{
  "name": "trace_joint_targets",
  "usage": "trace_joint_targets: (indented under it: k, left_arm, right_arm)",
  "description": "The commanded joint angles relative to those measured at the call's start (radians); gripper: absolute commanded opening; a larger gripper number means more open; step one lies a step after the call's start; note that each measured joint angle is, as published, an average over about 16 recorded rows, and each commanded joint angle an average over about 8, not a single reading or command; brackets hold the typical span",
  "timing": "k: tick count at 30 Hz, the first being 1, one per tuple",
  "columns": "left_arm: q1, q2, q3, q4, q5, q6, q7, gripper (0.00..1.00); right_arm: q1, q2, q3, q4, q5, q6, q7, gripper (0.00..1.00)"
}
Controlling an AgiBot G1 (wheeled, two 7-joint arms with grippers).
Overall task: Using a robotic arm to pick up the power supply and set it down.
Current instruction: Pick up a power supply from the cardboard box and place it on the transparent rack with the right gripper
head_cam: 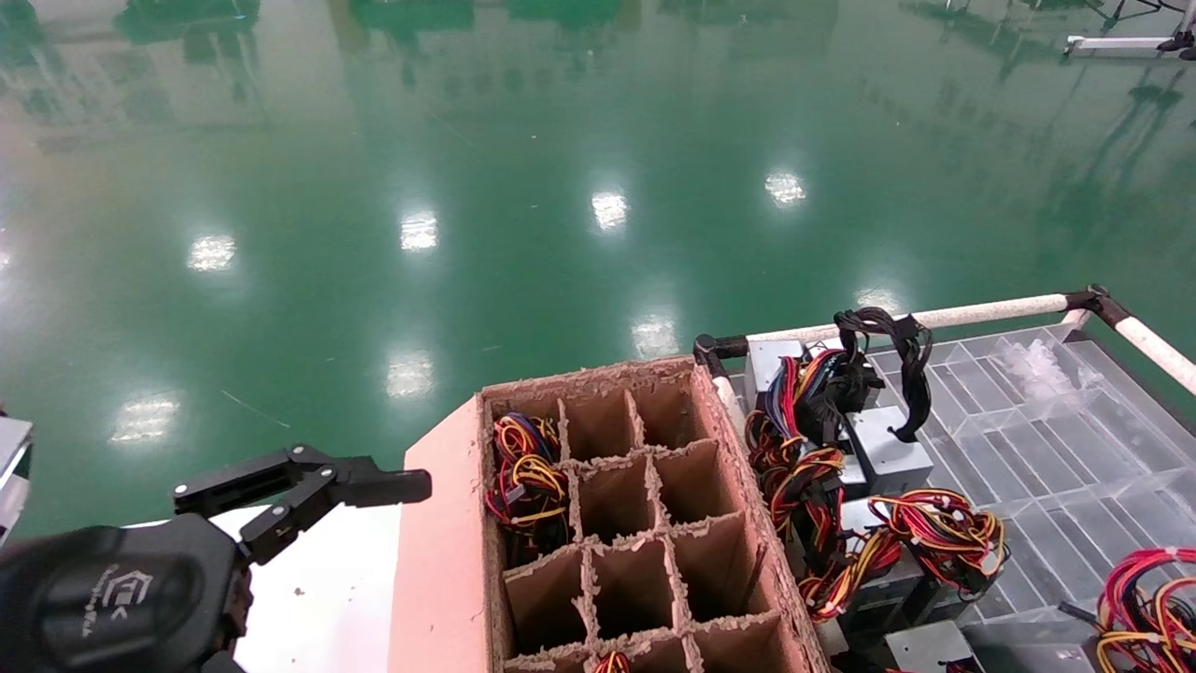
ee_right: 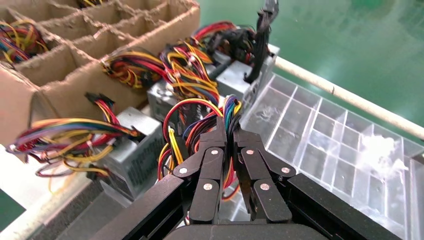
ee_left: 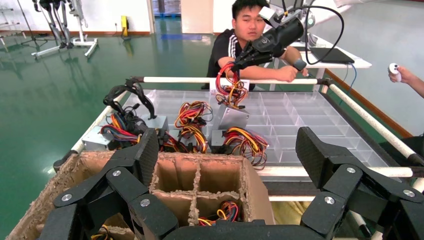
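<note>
Coloured wires (ee_right: pixel 200 125) of the power supply (ee_left: pixel 231 117) are clamped in the right pincer (ee_right: pixel 230 137) and the box is held lifted above the clear tray (ee_left: pixel 300 115), so a set-down into the cardboard crate (head_cam: pixel 617 523) seems called for next, while the left pincer (head_cam: pixel 299 486) is kept released beside it.
</note>
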Motion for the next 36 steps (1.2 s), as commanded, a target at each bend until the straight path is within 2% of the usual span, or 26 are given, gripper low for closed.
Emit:
trace_joint_targets:
  k: [1,11,16,22,30,32,33,36]
  left_arm:
    - [0.000,0.000,0.000,0.000,0.000,0.000,0.000,1.00]
    - [0.000,0.000,0.000,0.000,0.000,0.000,0.000,1.00]
    - [0.000,0.000,0.000,0.000,0.000,0.000,0.000,1.00]
    - [0.000,0.000,0.001,0.000,0.000,0.000,0.000,1.00]
    - [0.000,0.000,0.001,0.000,0.000,0.000,0.000,1.00]
    - [0.000,0.000,0.001,0.000,0.000,0.000,0.000,1.00]
    - [0.000,0.000,0.001,0.000,-0.001,0.000,0.000,1.00]
    - [0.000,0.000,0.001,0.000,-0.001,0.000,0.000,1.00]
  right_arm:
    - [-0.024,0.004,0.000,0.014,0.027,0.000,-0.006,0.00]
    - [-0.161,0.030,-0.009,0.050,0.178,0.004,-0.038,0.00]
    - [-0.181,0.029,-0.005,0.081,0.206,0.016,-0.060,0.00]
    - [-0.129,0.011,0.008,0.127,0.159,0.056,-0.064,0.00]
    - [0.008,-0.052,0.013,0.172,0.006,0.136,-0.023,0.02]
    - [0.038,-0.072,0.009,0.171,-0.032,0.146,-0.012,0.10]
    - [0.052,-0.081,0.007,0.169,-0.048,0.149,-0.007,0.19]
    - [0.083,-0.100,0.003,0.164,-0.083,0.153,0.005,0.57]
